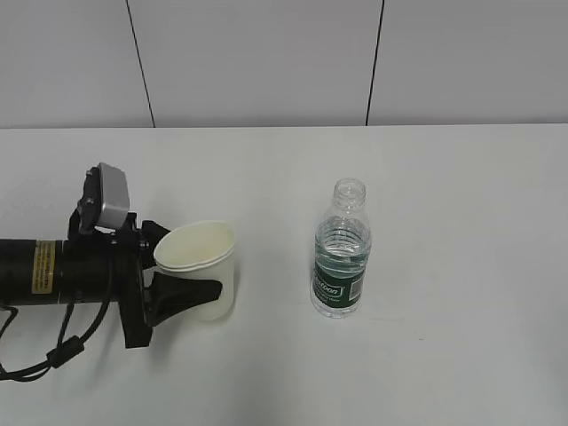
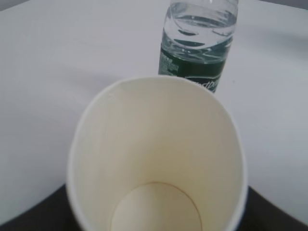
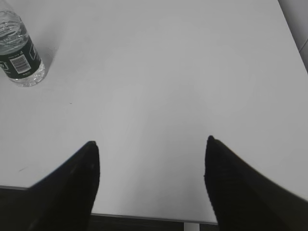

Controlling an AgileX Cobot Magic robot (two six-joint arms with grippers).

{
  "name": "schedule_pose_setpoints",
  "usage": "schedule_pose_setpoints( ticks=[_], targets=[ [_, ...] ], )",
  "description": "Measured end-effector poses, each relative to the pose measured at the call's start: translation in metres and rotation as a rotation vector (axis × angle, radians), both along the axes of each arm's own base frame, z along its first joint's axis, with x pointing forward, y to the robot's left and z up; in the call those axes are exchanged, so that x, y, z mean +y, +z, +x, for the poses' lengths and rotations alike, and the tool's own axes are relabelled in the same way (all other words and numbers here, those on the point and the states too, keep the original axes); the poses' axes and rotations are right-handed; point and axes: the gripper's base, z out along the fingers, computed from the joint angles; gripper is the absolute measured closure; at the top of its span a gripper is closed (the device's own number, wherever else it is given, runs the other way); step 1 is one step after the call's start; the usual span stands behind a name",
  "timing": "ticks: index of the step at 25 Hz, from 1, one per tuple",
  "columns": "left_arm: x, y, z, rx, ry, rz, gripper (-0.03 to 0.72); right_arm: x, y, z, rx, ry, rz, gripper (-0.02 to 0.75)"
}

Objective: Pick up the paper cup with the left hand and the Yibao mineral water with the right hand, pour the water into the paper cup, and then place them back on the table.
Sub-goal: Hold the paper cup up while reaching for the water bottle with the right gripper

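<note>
The white paper cup (image 1: 211, 266) stands left of centre on the white table (image 1: 461, 177). My left gripper (image 1: 197, 271) is shut on it from the left, and the cup's rim is squeezed into an oval. The left wrist view looks down into the empty cream inside of the cup (image 2: 159, 159), with dark fingers (image 2: 29, 219) at the bottom corners. The capless Yibao bottle (image 1: 342, 257), partly filled, stands upright to the right of the cup, apart from it; it also shows in the left wrist view (image 2: 197, 53). My right gripper (image 3: 150, 144) is open and empty near the table's right edge, well away from the bottle (image 3: 19, 55).
A white panelled wall (image 1: 266, 62) rises behind the table's far edge. The left arm's cable (image 1: 53, 355) hangs over the table's front left. The right arm is out of the exterior view.
</note>
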Motion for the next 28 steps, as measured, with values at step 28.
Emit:
schedule_pose_setpoints(
  ticks=[28],
  targets=[
    [-0.001, 0.0008, 0.0005, -0.083, -0.066, 0.035, 0.244, -0.0032, 0.0002, -0.0001, 0.0, -0.022, -0.032, 0.249]
  ],
)
